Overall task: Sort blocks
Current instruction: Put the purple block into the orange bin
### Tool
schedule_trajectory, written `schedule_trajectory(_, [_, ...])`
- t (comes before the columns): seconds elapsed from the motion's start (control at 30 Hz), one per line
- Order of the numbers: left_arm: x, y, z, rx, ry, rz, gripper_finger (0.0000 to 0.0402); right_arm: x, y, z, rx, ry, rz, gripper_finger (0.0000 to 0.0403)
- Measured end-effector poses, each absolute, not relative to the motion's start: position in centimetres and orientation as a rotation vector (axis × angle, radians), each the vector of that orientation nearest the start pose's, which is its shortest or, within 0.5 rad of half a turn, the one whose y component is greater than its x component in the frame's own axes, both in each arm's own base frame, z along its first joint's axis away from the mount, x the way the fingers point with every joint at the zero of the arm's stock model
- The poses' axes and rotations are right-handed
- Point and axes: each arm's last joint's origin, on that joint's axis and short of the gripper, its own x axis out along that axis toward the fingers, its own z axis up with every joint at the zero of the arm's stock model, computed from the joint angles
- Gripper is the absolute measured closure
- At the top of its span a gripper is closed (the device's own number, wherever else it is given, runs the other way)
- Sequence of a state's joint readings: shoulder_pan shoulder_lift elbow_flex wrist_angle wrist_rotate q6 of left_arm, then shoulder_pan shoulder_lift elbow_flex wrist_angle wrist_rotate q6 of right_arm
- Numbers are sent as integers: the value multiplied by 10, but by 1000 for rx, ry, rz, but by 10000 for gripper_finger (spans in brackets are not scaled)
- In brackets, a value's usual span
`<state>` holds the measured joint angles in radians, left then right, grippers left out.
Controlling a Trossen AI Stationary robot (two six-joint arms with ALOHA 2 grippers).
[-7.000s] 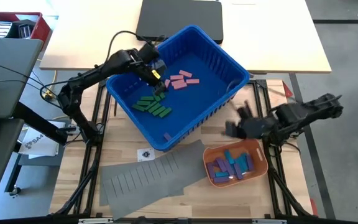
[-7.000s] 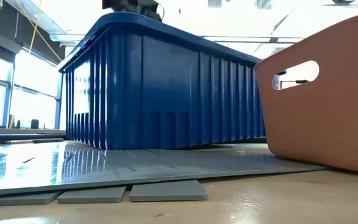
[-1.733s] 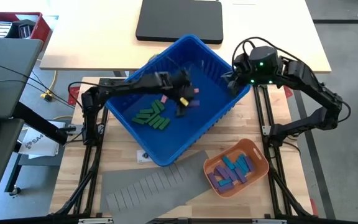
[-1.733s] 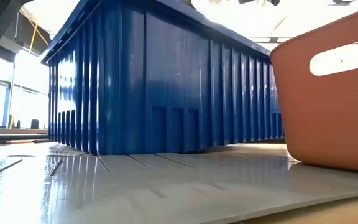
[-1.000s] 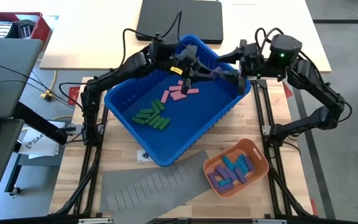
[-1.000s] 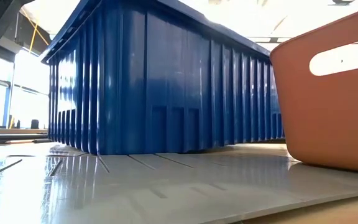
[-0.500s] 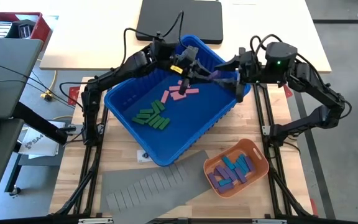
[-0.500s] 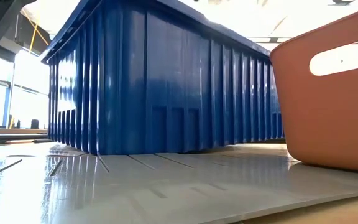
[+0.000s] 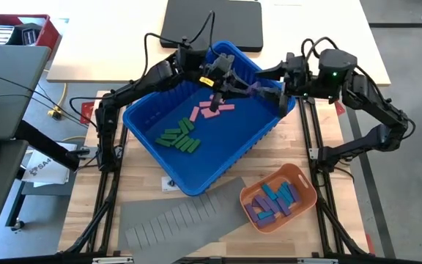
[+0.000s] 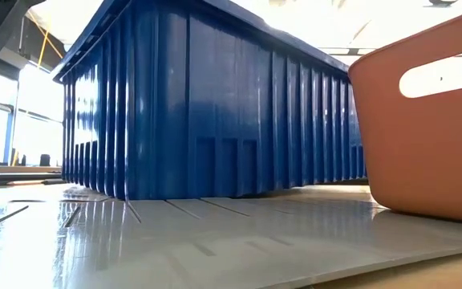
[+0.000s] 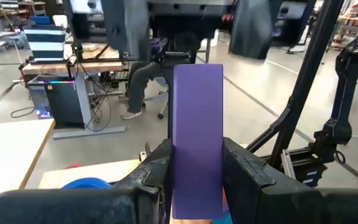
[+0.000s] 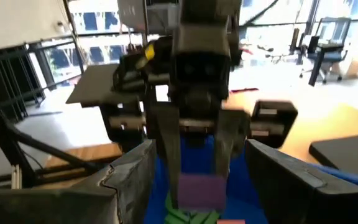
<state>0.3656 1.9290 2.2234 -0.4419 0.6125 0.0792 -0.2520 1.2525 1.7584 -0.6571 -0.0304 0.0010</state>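
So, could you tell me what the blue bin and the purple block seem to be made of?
Blue bin: apparently molded plastic, slightly glossy, with ribbed walls. Purple block, clamped in the left gripper: smooth, matte, uniformly coloured, possibly painted wood or plastic; I can't tell which.

**Purple block held upright in the left claw**

A flat purple block (image 11: 197,134) is gripped between the two dark fingers (image 11: 151,174) of the left claw (image 11: 196,171), standing on end. Directly beyond it the other arm's claw (image 11: 188,28) is seen, blurred. A blue rim (image 11: 82,185) and a pale table (image 11: 8,146) are seen below. A seated person's legs (image 11: 143,87) are visible behind.
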Motion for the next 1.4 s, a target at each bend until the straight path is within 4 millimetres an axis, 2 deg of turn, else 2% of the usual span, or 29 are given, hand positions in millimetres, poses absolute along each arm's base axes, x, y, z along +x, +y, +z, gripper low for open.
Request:
schedule_trajectory(0.43, [399,134,467,12,105,-251,311,226,-55,501,43,213,-136,173])
schedule_trajectory(0.57, [399,134,470,3,86,-251,311,226,-55,501,43,211,-137,215])
schedule_trajectory(0.73, [399,134,469,-23,92,-250,311,223,-54,501,84,218,-149,300])
schedule_trajectory(0.83, [400,134,468,-67,102,-249,311,223,-54,499,116,233,-154,302])
schedule_trajectory(0.9, [400,134,468,-113,106,-247,292,221,-54,501,146,225,-155,302])
schedule_trajectory(0.97, [399,136,468,-131,112,-240,252,217,-53,505,178,225,-158,302])
schedule_trajectory(1.07, [395,142,467,-154,133,-221,192,207,-50,516,236,222,-165,302])
schedule_trajectory(1.13, [392,150,465,-197,153,-188,167,196,-46,523,296,239,-147,302])
schedule_trajectory(1.23, [384,160,462,-255,205,-146,152,186,-41,520,420,338,-98,302])
schedule_trajectory(1.4, [356,174,467,-308,274,-88,154,188,-30,497,665,582,41,302])
